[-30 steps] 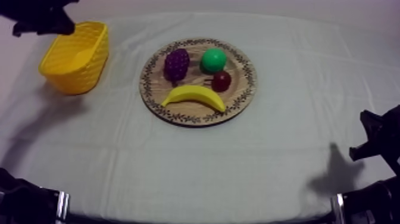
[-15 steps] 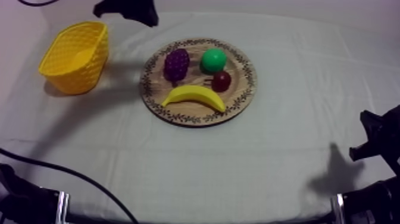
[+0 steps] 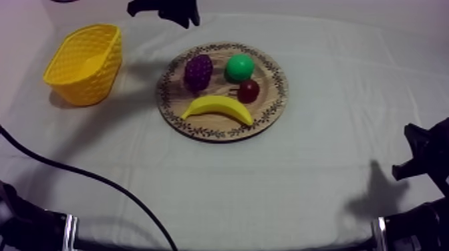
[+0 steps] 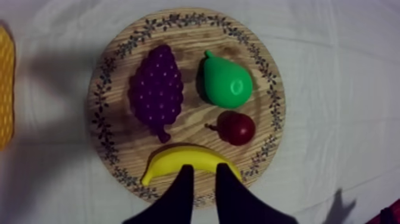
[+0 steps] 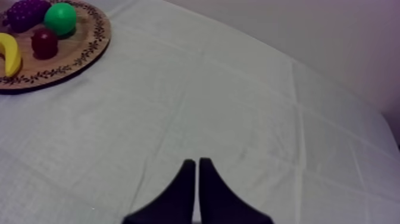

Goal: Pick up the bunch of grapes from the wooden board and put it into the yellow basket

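Observation:
The purple bunch of grapes (image 3: 198, 70) lies on the left part of the round wooden board (image 3: 267, 110), beside a green pear (image 3: 240, 67). The yellow basket (image 3: 83, 61) stands at the far left with nothing in it. My left gripper (image 3: 167, 8) hangs high over the table's far edge, behind the board. In its wrist view the grapes (image 4: 156, 90) lie ahead and to the left of the fingers, and the gripper (image 4: 202, 173) is open over the banana (image 4: 190, 159), holding nothing. My right gripper (image 5: 197, 162) is shut on nothing over bare cloth, low at the right edge (image 3: 417, 157).
A small red fruit (image 3: 249, 90) and a banana (image 3: 217, 107) share the board with the grapes. The basket's edge (image 4: 5, 89) shows left of the board (image 4: 190, 128). From the right wrist, the board (image 5: 71, 59) lies far off across open cloth.
My left arm has swung right, from above the basket to behind the board's far edge. The fruit, the basket and the right arm have not moved.

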You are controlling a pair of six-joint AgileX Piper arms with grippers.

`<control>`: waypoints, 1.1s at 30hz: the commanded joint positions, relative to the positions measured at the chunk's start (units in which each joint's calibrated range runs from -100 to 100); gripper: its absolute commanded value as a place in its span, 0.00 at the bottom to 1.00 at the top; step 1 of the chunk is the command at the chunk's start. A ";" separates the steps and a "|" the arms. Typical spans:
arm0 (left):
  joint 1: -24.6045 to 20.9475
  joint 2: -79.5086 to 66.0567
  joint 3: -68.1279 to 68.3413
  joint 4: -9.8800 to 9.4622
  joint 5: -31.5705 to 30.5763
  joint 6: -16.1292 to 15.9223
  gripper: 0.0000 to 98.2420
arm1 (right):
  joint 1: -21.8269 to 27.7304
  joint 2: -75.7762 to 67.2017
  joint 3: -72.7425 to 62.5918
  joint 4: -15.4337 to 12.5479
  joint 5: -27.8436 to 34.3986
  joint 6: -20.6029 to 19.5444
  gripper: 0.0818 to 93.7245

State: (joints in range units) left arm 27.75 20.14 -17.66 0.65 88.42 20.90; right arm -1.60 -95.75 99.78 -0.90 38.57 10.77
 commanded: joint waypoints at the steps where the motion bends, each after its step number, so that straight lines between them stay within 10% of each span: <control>1: 0.07 0.09 -0.22 -0.48 0.63 0.43 0.34 | 0.00 0.00 0.00 -0.01 -0.02 -0.01 0.00; 12: 0.41 1.46 -2.46 -2.24 2.47 0.04 0.72 | 0.00 0.00 0.00 -0.01 -0.02 -0.01 0.00; 33: -0.17 20.14 -8.64 -3.02 2.67 0.17 0.83 | 0.00 0.00 0.00 -0.01 -0.02 0.04 0.00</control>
State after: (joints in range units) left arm 27.65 38.49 -25.95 -2.26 91.02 21.12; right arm -1.60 -95.75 99.78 -0.90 38.57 10.77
